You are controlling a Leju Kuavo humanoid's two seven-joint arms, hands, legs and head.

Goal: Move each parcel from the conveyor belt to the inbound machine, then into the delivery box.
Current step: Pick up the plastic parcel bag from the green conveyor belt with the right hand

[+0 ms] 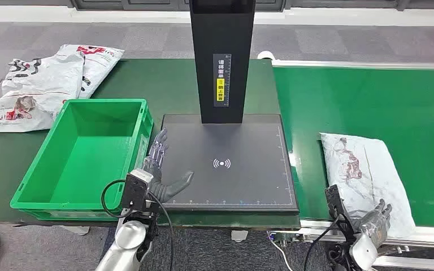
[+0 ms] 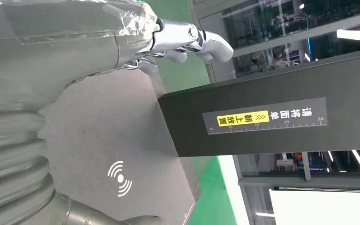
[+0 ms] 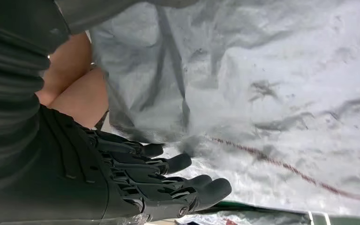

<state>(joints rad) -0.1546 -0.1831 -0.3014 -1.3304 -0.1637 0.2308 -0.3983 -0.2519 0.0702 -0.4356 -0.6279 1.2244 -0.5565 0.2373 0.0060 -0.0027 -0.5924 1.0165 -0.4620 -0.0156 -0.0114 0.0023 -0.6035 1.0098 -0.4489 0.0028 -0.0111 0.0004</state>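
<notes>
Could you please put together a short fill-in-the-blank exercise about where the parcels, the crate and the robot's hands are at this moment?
1. The green crate beside the scanner pad holds ____ parcels.
2. The white parcel near the right hand lies on the ____ conveyor belt.
3. The left hand hovers over the pad's edge nearest the ____.
4. Two more parcels lie on the table beyond the ____.

Missing words: no; green; crate; crate
</notes>
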